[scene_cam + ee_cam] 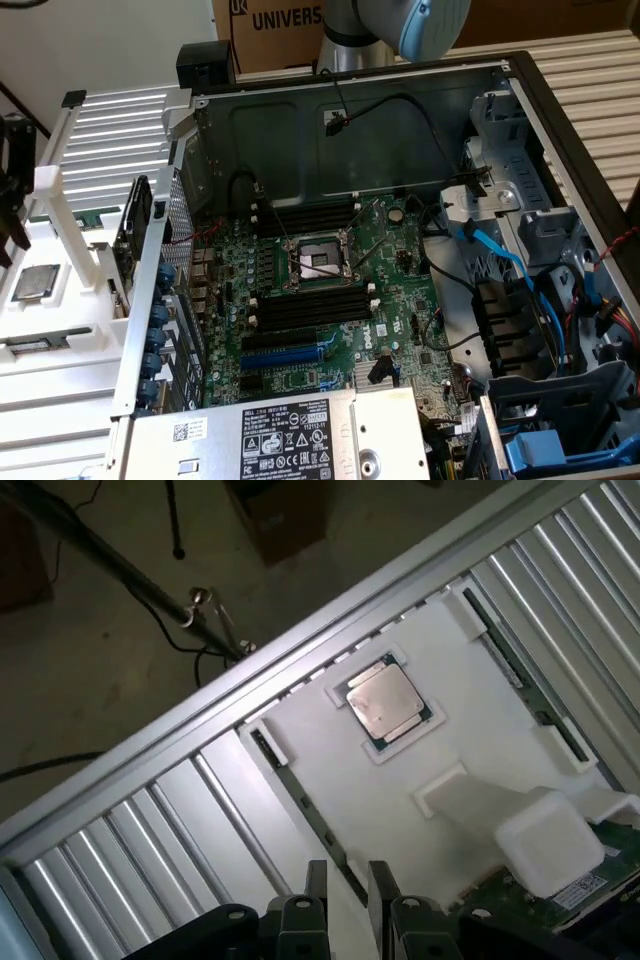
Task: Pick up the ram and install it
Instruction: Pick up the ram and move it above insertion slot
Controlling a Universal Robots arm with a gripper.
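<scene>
Gripper (347,895) released, matte black fingers (316,895) parted with nothing between them, poised over the ram (312,815) in the wrist view. Ram seen edge-on: a long, thin, dark line standing in a groove along one side of a white moulded plastic tray (380,820), held by small white brackets (262,745) and lined up with the gap between the fingers. Chips and label too edge-on to make out. Square processor chip (385,702) with a dull silver lid, seated in a shallow nest at mid-tray, apart from the ram. Second thin dark strip (520,685) in the groove along the tray's opposite side; cannot tell whether a like part. Across the exterior view from its left: the tray on a worktop (110,125) of pale, ribbed aluminium slats. Next, the open computer case (270,130) of grey sheet metal. Inside it, a flat green motherboard (400,300), studded with small parts. Long black memory slots (315,305) tipped by white clips on either side of a square, metal-framed socket (315,262). Glossy blue cables (495,250) curling toward the exterior view's right.
</scene>
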